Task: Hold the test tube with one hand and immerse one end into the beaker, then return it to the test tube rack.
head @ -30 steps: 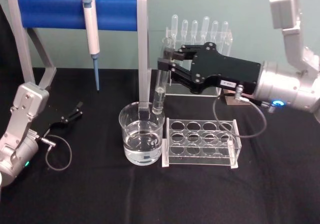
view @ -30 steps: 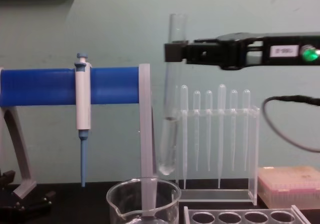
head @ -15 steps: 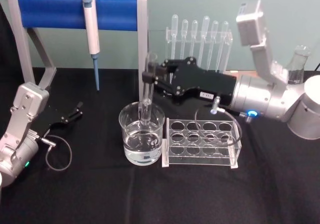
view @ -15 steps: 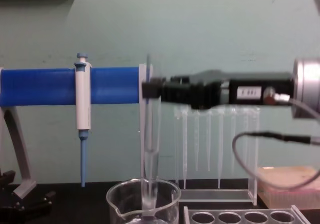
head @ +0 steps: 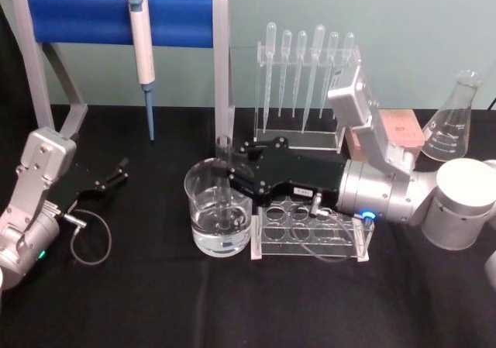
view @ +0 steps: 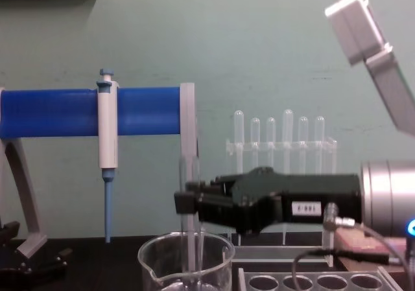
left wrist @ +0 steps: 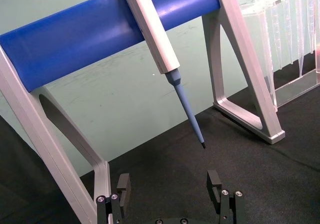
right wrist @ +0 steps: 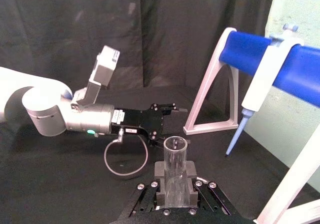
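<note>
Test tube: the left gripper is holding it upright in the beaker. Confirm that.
Wrong arm. The right gripper holds the test tube upright in the beaker, as the head view shows. The left gripper is parked open, far off to the left.

A table (head: 155, 309) under black cloth carries everything. Near its middle stands a beaker (head: 203, 236), part full of clear liquid. A clear rack (head: 279, 247) of round holes stands just beside it on the right. Behind these, by the wall, stands a pipette rack (head: 310, 140), and to its left a grey stand (head: 222, 69) with a blue bar. At the far right sit a flask (head: 453, 127) and a pinkish box (head: 403, 131), near each other.
</note>
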`<state>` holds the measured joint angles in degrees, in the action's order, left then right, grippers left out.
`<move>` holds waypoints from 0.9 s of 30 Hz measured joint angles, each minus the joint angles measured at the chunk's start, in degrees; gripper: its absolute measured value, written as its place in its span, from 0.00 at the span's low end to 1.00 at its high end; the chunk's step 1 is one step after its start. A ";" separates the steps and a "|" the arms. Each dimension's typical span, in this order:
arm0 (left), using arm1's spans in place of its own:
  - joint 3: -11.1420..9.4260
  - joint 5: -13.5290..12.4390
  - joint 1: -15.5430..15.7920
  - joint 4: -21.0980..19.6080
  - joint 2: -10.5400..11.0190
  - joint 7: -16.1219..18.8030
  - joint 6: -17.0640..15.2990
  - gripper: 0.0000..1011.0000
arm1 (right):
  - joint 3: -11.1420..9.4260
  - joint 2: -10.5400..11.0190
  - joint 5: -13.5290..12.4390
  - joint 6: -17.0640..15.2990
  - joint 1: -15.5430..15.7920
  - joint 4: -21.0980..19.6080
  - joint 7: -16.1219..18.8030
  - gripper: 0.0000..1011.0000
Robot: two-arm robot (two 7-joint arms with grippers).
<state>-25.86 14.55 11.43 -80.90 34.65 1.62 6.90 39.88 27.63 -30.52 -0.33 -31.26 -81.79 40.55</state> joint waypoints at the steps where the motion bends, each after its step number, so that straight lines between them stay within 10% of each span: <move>1: 0.00 0.00 0.00 0.00 0.00 0.00 0.00 0.99 | 0.03 -0.23 0.20 0.33 0.13 0.42 0.03 0.24; 27: 0.00 0.00 0.00 0.00 0.00 0.00 0.00 0.99 | -2.67 -2.77 2.87 4.67 2.54 4.22 1.01 0.24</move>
<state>-25.86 14.55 11.43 -80.90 34.64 1.62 6.91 37.21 24.86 -27.65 4.33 -28.71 -77.58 41.57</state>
